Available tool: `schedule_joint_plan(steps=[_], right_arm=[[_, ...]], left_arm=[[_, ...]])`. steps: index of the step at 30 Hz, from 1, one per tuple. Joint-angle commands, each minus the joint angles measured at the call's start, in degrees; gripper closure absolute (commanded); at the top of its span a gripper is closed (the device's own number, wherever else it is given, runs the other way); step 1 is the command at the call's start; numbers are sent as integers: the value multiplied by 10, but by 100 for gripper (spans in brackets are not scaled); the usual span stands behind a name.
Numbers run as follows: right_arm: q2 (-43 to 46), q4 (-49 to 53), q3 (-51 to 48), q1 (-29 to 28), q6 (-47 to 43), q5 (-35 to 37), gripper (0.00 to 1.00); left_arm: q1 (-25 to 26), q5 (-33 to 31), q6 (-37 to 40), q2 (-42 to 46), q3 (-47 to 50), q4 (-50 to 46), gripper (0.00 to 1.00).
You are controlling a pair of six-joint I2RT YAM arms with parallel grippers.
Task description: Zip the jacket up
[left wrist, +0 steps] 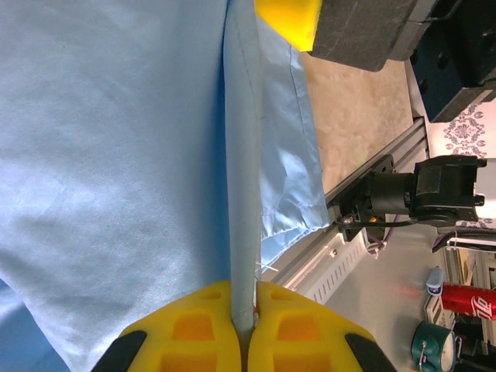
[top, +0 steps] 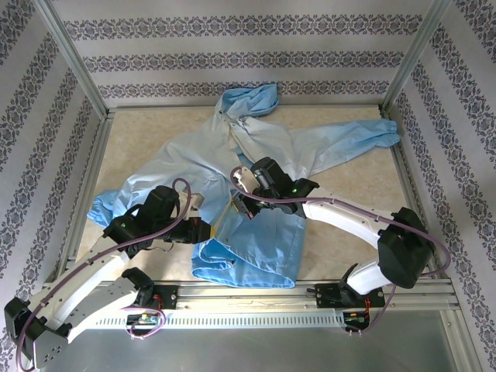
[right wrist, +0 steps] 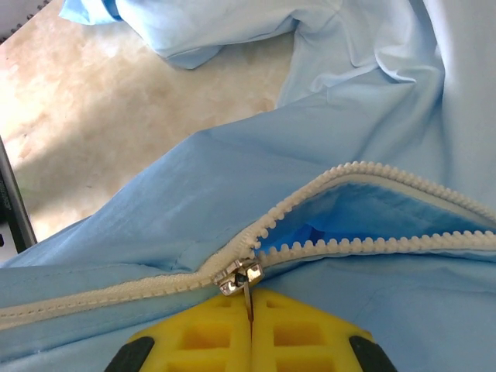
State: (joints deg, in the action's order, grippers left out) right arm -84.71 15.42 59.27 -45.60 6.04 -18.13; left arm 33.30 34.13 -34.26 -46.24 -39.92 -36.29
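Right gripper (right wrist: 249,329) is fully closed, its yellow pads pinching the pull tab of the zipper slider (right wrist: 239,277). Left gripper (left wrist: 244,322) is fully closed on the front edge of the jacket (top: 186,159), near the hem. Jacket lies spread at table (top: 132,139) centre, hood far. Zipper teeth (right wrist: 387,248) beyond the slider stand apart.

This looks like a robot test lab, not a home; a small booth has thin white walls with grey flower stripes (top: 232,58), held up by bare silver metal posts (top: 71,58); a white and black left robot arm (top: 85,275) and a matching right robot arm (top: 341,213) are bolted to a long silver metal rail (top: 256,296) at the edge of the flat sandy-coloured counter (top: 147,139); purple wires (top: 184,190) loop off them; a red drink can (left wrist: 469,301) stands outside the booth.
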Motion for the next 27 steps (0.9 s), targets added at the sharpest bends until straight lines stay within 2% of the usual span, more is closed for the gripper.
schedule_joint_plan(steps=[1, 6, 12, 27], right_arm=[[-11, 8, 23, 25, -27, 52, 100], [-31, 34, 48, 39, -28, 87, 100], [-79, 43, 97, 70, -18, 91, 100], [-177, 92, 228, 124, -40, 114, 100]], left_arm=[[3, 41, 19, 13, -17, -98, 100], [3, 46, 28, 15, -29, -122, 100], [4, 73, 37, 26, -36, -132, 100], [4, 57, 44, 33, -37, -179, 100]])
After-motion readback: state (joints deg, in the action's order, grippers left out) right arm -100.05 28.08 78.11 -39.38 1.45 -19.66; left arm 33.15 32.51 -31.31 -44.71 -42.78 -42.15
